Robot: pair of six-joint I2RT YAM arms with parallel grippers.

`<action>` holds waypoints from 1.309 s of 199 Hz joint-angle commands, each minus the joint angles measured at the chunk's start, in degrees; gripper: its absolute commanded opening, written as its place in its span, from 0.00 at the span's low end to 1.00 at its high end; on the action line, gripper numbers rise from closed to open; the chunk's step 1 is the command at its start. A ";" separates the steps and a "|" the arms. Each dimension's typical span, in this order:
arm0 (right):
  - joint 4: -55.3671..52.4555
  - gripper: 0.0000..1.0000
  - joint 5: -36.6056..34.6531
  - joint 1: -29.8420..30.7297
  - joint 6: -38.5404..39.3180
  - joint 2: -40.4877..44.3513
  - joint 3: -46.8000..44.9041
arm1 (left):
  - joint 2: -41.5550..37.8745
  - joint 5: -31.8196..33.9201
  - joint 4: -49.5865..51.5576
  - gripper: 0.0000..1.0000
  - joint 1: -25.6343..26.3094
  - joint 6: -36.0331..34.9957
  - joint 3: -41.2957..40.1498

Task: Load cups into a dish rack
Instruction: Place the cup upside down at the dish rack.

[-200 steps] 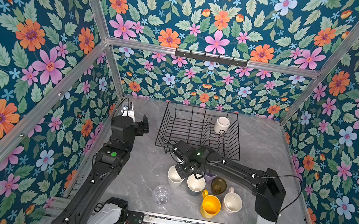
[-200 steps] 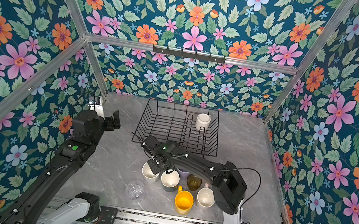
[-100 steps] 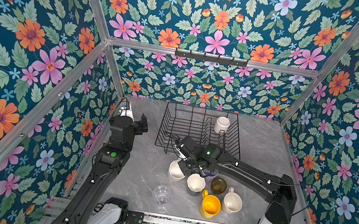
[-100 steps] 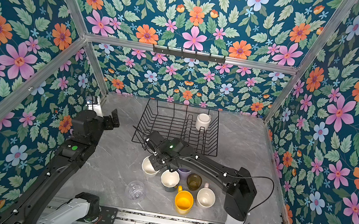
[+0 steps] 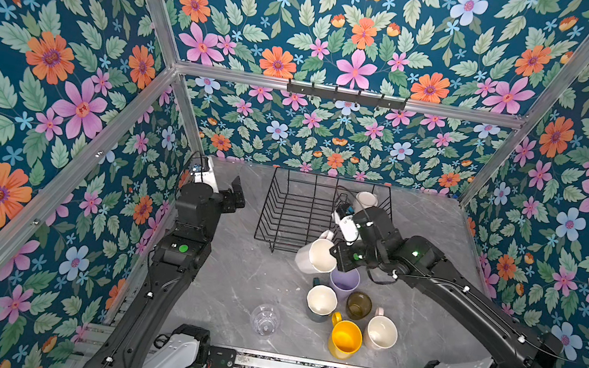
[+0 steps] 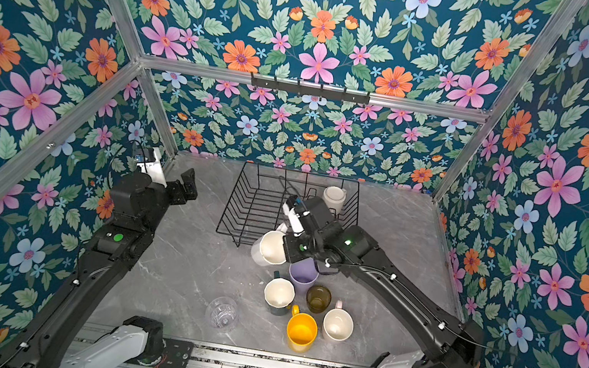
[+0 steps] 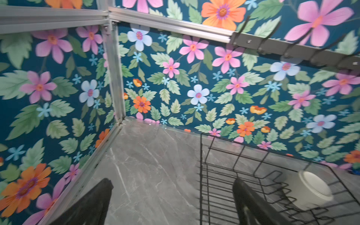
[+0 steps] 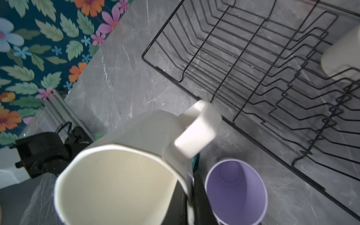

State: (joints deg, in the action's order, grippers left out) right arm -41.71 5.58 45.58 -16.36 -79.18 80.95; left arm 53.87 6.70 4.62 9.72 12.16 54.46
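Right fingers (image 8: 199,197): we see them clamped on the white mug (image 5: 314,256), tilted beside the dish rack (image 5: 281,207).
Left fingers (image 7: 251,202): spread, empty.

Both top views look down from high above the counter's (image 5: 229,271) front edge toward its back edge, taking in the whole counter and the dish rack (image 6: 265,204). The left wrist view sits low near the counter's left edge, facing the far left corner, and shares the rack and its pale mug (image 7: 309,187) with them. The right wrist view looks steeply down, very close on the white mug (image 8: 116,185), the lilac tumbler (image 8: 235,191) and the rack's front left corner.
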 commanded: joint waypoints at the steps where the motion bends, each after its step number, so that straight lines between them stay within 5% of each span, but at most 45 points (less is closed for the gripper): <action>1: 11.24 0.00 7.35 -4.57 -3.82 3.83 -2.96 | 0.16 -13.67 -3.57 0.98 -0.14 0.96 0.59; 52: 26.35 0.00 21.15 -18.70 -8.94 10.72 -12.30 | 1.20 -36.81 -13.28 0.98 -0.14 2.45 -2.23; 117: 39.68 0.00 33.24 -23.08 -8.61 12.52 -16.09 | 6.77 -60.83 -34.82 0.98 -0.14 15.25 -5.67; 178: 46.01 0.00 44.55 -23.12 -8.99 9.85 -13.63 | 9.29 -71.78 -63.32 1.00 -0.14 31.98 -11.28; 220: 49.30 0.00 48.70 -23.12 -10.12 8.21 -12.74 | 15.48 -75.03 -88.72 1.00 -0.14 50.65 -12.11; 260: 52.52 0.00 50.08 -23.01 -11.75 7.33 -12.22 | 19.86 -76.51 -98.84 1.00 -0.05 60.28 -10.66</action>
State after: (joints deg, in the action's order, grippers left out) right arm 3.29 53.17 22.39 -26.52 -71.53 67.79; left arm 72.66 -67.68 -82.28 9.65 63.72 43.07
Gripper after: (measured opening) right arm 0.076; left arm 0.996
